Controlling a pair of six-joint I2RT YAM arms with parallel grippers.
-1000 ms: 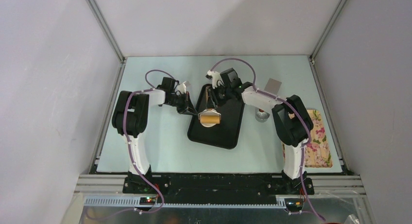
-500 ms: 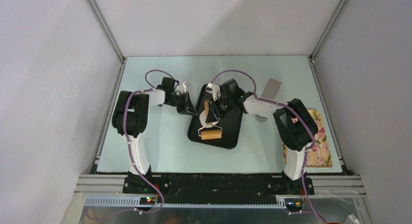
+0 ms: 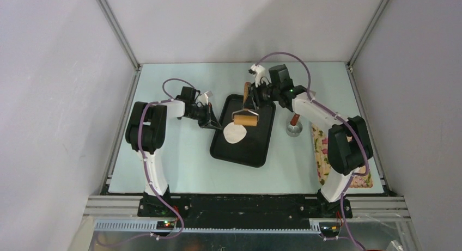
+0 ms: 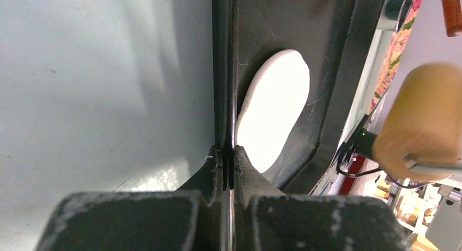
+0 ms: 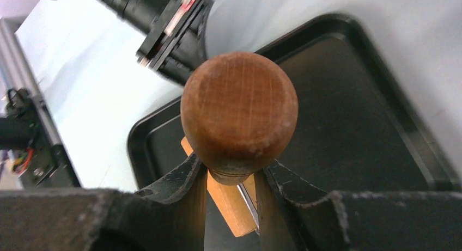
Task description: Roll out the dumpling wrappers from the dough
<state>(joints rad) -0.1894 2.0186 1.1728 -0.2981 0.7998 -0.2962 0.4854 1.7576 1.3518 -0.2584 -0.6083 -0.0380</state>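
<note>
The dough (image 3: pixel 235 134) is a flat white oval on the left half of the black tray (image 3: pixel 256 147). My left gripper (image 3: pixel 211 123) is shut on the tray's left rim (image 4: pixel 222 71), and the dough (image 4: pixel 272 109) lies just past its fingertips. My right gripper (image 3: pixel 249 96) is shut on the round wooden handle (image 5: pixel 239 109) of a small rolling pin. The pin's barrel (image 3: pixel 245 118) sits just beyond the dough's far edge. In the left wrist view the barrel (image 4: pixel 422 120) is blurred. The barrel (image 5: pixel 226 202) shows below the handle between the right fingers.
A round steel cup (image 3: pixel 294 129) with a red-brown handled tool (image 3: pixel 295 119) in it stands right of the tray. A floral cloth (image 3: pixel 327 150) lies at the right side under the right arm. Grey walls close in the table on three sides.
The right gripper rolled the pin toward the near side over the dough, then drew it back to the far side. The dough now lies uncovered. The left gripper has stayed on the rim.
</note>
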